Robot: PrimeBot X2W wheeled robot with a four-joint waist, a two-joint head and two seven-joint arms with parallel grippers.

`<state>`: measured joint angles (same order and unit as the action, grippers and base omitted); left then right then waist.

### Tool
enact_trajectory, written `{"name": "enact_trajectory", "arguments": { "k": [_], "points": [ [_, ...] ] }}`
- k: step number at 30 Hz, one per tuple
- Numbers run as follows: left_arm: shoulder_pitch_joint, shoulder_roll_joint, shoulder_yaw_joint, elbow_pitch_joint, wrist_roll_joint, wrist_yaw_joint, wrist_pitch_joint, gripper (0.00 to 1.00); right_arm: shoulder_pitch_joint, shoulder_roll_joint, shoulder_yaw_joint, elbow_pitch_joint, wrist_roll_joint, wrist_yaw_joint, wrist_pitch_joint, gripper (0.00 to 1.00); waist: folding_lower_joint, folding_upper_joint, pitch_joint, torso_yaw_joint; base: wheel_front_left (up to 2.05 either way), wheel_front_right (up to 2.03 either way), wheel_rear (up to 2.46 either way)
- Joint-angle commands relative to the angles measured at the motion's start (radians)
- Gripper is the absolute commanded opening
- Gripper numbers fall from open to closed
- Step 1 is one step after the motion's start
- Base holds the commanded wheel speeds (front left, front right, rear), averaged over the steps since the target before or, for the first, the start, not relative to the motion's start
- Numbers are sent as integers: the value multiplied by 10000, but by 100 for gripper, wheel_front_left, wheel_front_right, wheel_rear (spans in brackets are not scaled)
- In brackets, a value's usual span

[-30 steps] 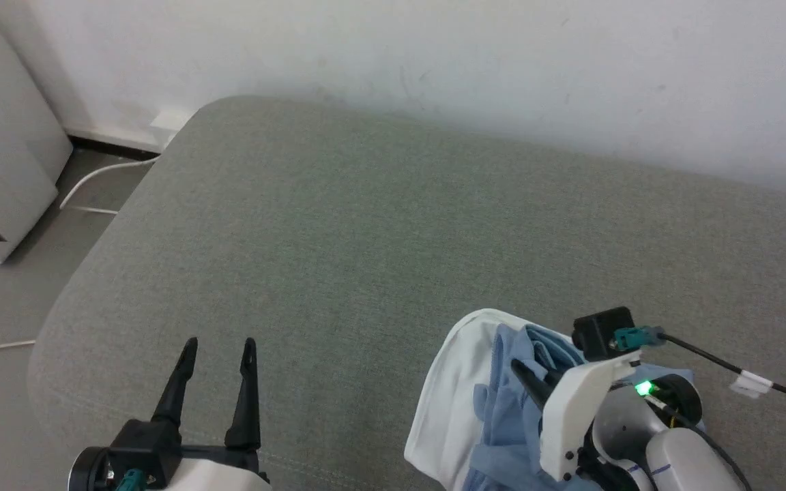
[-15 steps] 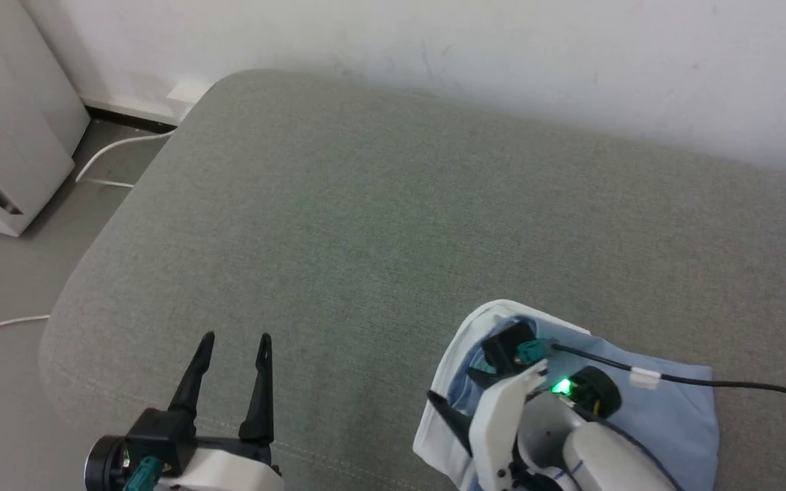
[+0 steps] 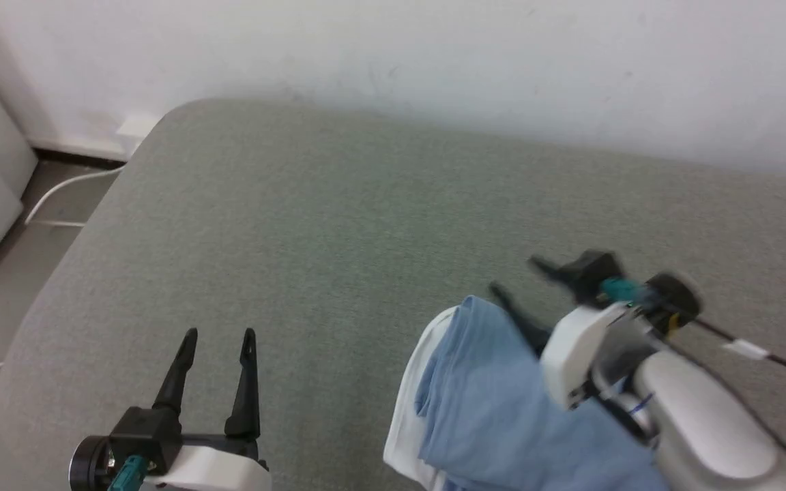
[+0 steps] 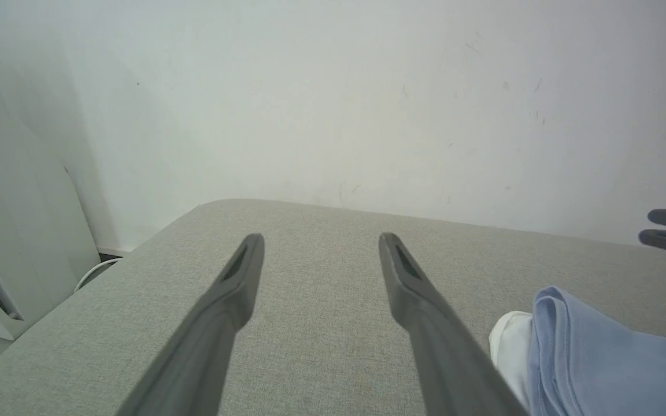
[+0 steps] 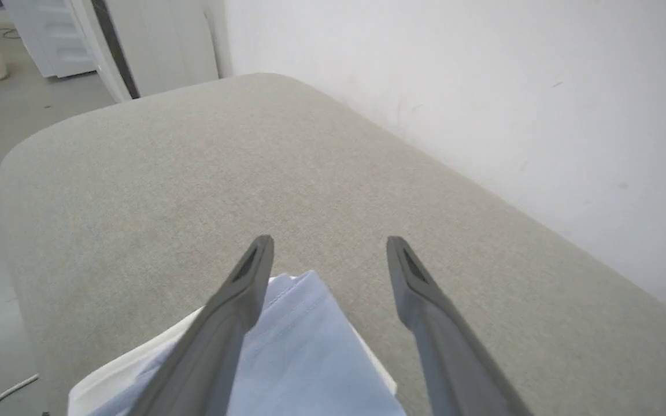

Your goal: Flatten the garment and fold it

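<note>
On the near right part of a grey-green upholstered seat (image 3: 311,225) lies the shirt (image 3: 495,409), gathered into a compact folded bundle. Its top is light blue and a white layer shows along its left edge, while its near end runs off the bottom of the head view. The right gripper (image 3: 516,274) sits at the far end of the bundle with its two dark fingers spread wide and nothing clamped between them. In the right wrist view the gripper (image 5: 330,241) points along the seat toward the wall, and one finger crosses over the corner of the shirt (image 5: 304,358) — whether it touches the cloth I cannot tell. A black cable (image 3: 775,358) trails off to the right from that wrist. The left gripper (image 3: 220,334) is at the lower left, well apart from the shirt, also wide open and empty. Its own view (image 4: 321,240) looks across bare upholstery, with the shirt (image 4: 599,358) at the lower right. A pale wall (image 3: 434,54) runs behind the seat, and a white cord (image 3: 59,191) lies on the floor at the left.
</note>
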<state>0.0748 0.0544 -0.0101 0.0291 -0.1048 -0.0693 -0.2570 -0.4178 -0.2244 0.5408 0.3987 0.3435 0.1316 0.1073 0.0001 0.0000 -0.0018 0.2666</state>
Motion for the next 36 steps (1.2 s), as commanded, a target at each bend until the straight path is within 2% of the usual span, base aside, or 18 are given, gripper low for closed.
{"name": "enact_trajectory", "arguments": {
  "k": [1,6,10,14,17,22,28,36],
  "points": [
    [19,-41,57,-79,61,-26,-47,100,-257,-284,-290,-128,-310,-9,-387,100,-1,0,-300,-476,0,0,0],
    [112,-41,146,-290,56,13,-47,100,-223,-1027,-1759,-516,-1134,-9,-1400,100,-1,0,-432,-1042,0,0,0],
    [147,-41,196,-472,32,66,-47,100,339,-1321,-3090,-1042,-1509,-9,-1823,100,-1,0,-397,-1480,0,0,0],
    [143,-41,162,-557,-11,83,-47,100,1204,-1321,-4333,-1791,-1701,-9,-2058,100,-1,0,-291,-1783,0,0,0],
    [117,-41,85,-538,17,67,-47,100,1959,-1020,-5230,-2565,-1796,-9,-2187,100,-1,0,-186,-1958,0,0,0],
    [103,-41,39,-516,204,32,-47,100,3315,-29,-6318,-4000,-2001,-9,-2286,100,-1,0,-48,-2168,0,0,0],
    [167,-41,-69,-624,455,35,-47,100,4639,973,-6710,-5036,-2313,-9,-2370,100,-1,0,115,-2321,0,0,0],
    [113,-41,-121,-791,505,55,-47,100,5223,1419,-6621,-5270,-2310,-9,-2310,100,-1,0,274,-2338,0,0,0]
  ]
}}
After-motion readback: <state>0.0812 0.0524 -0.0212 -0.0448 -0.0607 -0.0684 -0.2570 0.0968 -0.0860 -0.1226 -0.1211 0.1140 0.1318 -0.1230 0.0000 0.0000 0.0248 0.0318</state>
